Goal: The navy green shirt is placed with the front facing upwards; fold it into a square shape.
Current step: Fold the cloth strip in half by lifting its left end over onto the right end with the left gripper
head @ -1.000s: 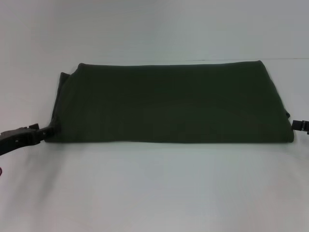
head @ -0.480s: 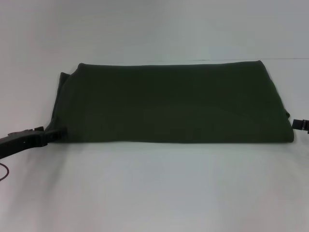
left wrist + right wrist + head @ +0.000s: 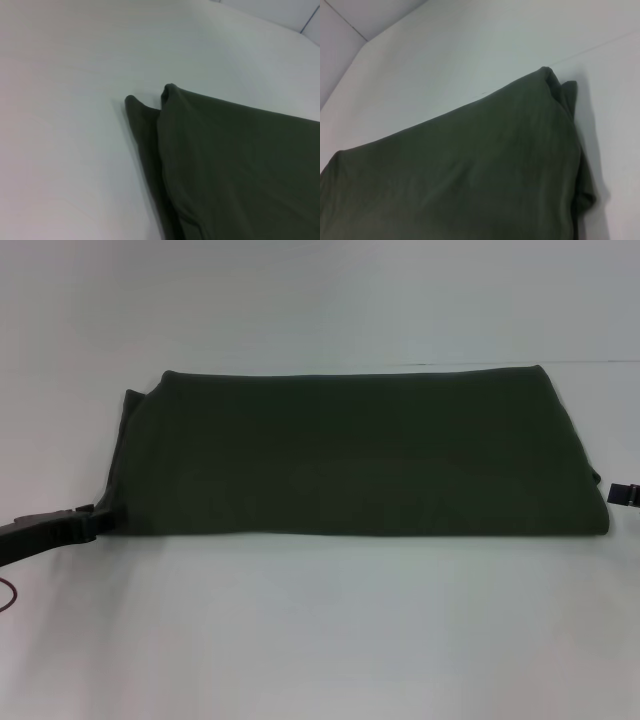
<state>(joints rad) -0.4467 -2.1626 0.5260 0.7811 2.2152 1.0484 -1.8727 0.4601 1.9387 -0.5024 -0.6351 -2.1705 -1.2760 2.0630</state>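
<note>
The navy green shirt [image 3: 350,455] lies on the white table [image 3: 320,640], folded into a wide flat rectangle with only plain dark green cloth showing; no lettering or tag is visible. A lower layer sticks out a little at its far left corner. My left gripper [image 3: 100,517] lies low on the table, touching the shirt's near left corner. My right gripper [image 3: 622,494] shows only as a small dark tip beside the shirt's near right corner. The left wrist view shows the shirt's layered left end [image 3: 240,170], and the right wrist view shows its right end [image 3: 460,170].
A faint seam line [image 3: 600,363] runs across the table behind the shirt on the right. A thin reddish cable [image 3: 8,595] loops at the left edge under my left arm. A pale wall edge [image 3: 345,20] shows beyond the table.
My left gripper stayed at the shirt's near left corner, lowering a little and closing slightly. The shirt and the right gripper have not visibly moved.
</note>
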